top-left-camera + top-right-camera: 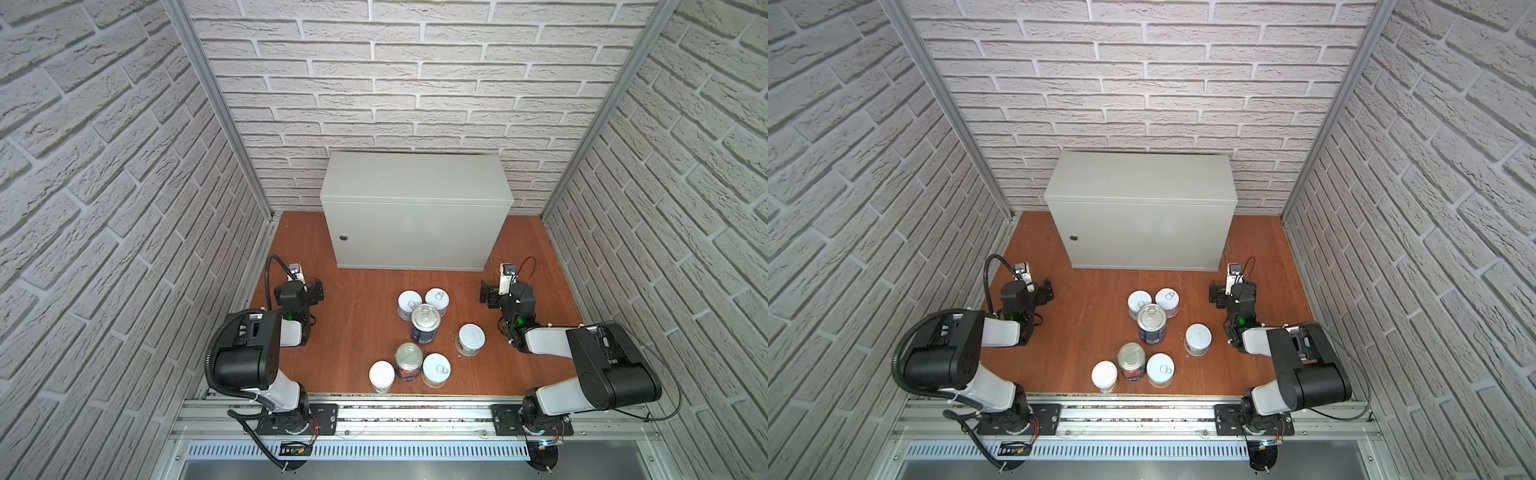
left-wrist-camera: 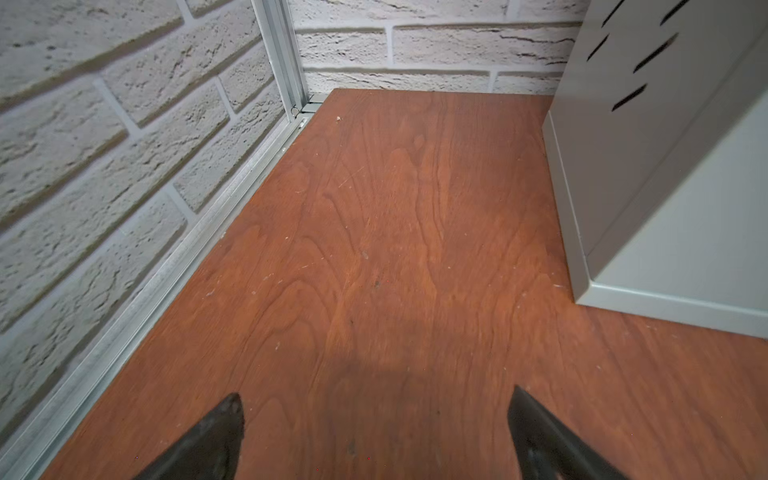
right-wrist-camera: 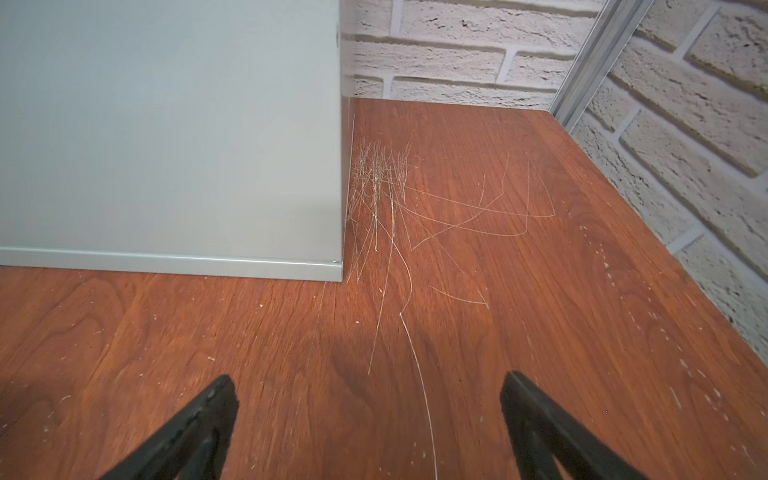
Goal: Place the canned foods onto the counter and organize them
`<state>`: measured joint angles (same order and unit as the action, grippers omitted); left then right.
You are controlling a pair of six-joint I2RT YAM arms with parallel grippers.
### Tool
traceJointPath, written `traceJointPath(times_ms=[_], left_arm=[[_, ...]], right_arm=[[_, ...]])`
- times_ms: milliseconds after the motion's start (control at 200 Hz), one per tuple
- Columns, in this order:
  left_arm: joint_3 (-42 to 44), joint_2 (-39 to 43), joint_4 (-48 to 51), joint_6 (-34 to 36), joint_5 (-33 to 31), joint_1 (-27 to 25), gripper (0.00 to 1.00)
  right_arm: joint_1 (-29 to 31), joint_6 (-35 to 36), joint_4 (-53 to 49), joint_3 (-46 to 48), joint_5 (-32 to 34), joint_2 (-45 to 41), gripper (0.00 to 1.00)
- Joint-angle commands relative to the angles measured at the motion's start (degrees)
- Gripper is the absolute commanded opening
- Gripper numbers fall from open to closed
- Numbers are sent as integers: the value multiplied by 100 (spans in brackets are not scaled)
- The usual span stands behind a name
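Metal cans point(image 1: 436, 370), seven of them, stand upright in a loose cluster on the reddish wooden floor point(image 1: 353, 332). None is yet on the grey cabinet point(image 1: 415, 178), which sits at twelve o'clock from them against the brick wall point(image 1: 415, 83). At ten o'clock of the cluster the left hand point(image 1: 316, 291) hangs empty with its jaws spread wide, well apart from every can; its wrist view shows only bare floor ahead. Within the cluster, a short white-lidded can point(image 1: 381, 376) sits at seven o'clock with the tall tomato can point(image 1: 409, 361) just beside it. The tall blue can point(image 1: 425, 323) stands near the centre, close against two short cans point(image 1: 437, 301) at twelve o'clock. A lone short can point(image 1: 471, 339) stands apart at three o'clock. At two o'clock the right hand point(image 1: 486, 297) is likewise wide and empty. I judge the cans rigid and, if full, fairly heavy, with smooth labels that could slip. They are best taken across the side wall around mid-height, not by the lid. The lone short can looks easiest to reach. The tight neighbours leave little room for a grip, and the tall ones may tip.
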<state>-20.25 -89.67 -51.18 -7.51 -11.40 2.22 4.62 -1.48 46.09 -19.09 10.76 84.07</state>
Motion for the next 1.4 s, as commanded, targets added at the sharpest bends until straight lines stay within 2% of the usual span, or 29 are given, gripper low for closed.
traceJointPath(times_ms=[0,1395], left_arm=[[-76,-53,-375,43,-74,31,98],[-95,-51,-343,28,-5,68,98]], right_arm=[[43,42,283,-77,75,13,100],[45,42,288,-77,75,13,100]])
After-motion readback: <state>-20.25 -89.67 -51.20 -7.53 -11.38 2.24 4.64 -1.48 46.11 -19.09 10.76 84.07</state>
